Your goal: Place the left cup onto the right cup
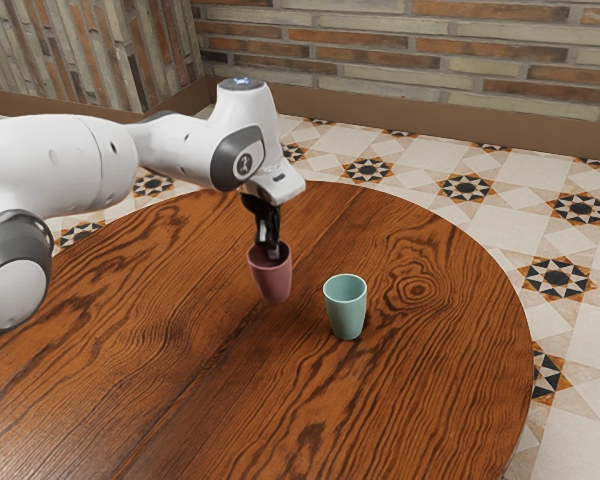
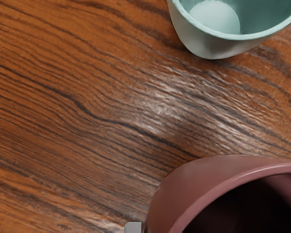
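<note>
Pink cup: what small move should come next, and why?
Probably lift the pink cup higher: the jaws hold its rim, yet its base looks lower than the rim of the green cup, which stands apart on the table.

White arm (image 1: pixel 80 165), grey joints — black, seemingly 2-fingered claw (image 1: pixel 269 248).

1. No word, brand name or number can be read anywhere in either view.
2. The one mark that looks like a sign is a small white one. It sits on the dark grey round cap (image 1: pixel 238 158) of the white arm (image 1: pixel 80 165), above the pink cup (image 1: pixel 271 275) and a little toward the exterior view's left of it.
3. That mark is too small to tell whether it is a letter, a digit or a logo.
</note>
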`<act>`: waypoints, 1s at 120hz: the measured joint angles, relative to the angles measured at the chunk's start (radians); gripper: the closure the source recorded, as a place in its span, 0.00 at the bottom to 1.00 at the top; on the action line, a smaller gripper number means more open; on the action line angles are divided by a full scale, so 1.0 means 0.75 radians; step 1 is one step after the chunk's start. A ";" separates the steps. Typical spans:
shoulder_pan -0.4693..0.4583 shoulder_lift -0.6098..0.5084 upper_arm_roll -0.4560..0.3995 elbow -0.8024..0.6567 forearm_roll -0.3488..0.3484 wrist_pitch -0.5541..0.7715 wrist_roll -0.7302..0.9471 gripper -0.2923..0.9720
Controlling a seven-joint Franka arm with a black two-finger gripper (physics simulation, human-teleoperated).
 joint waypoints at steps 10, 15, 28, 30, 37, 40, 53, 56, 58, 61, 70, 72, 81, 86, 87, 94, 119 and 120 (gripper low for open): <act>0.000 0.001 0.000 0.023 -0.002 -0.010 -0.001 0.85; 0.000 0.001 0.000 0.036 -0.002 -0.016 -0.001 0.85; 0.000 0.003 0.000 0.076 -0.001 -0.040 -0.003 0.85; 0.000 0.005 0.000 0.083 -0.001 -0.044 -0.003 0.85; 0.000 0.010 0.000 0.107 0.000 -0.060 -0.004 0.85; 0.001 0.014 0.000 0.116 -0.001 -0.066 -0.004 0.85; 0.001 0.026 0.000 0.150 -0.002 -0.087 -0.005 0.85; 0.001 0.031 0.000 0.162 -0.003 -0.092 -0.005 0.85; 0.000 0.034 0.000 0.171 -0.003 -0.095 -0.005 0.85; -0.001 0.037 0.000 0.180 -0.003 -0.100 -0.006 0.85; -0.003 0.051 0.000 0.211 -0.005 -0.110 -0.006 0.85; -0.004 0.054 0.000 0.218 -0.005 -0.112 -0.006 0.85; -0.007 0.062 0.000 0.239 -0.006 -0.119 -0.007 0.85; -0.011 0.069 0.000 0.249 -0.008 -0.122 -0.007 0.85; -0.013 0.070 0.000 0.252 -0.009 -0.122 -0.007 0.85; -0.025 0.077 0.000 0.266 -0.017 -0.125 -0.008 0.85; -0.061 0.085 0.000 0.284 -0.033 -0.129 -0.016 0.85; -0.062 0.085 0.001 0.285 -0.033 -0.129 -0.016 0.85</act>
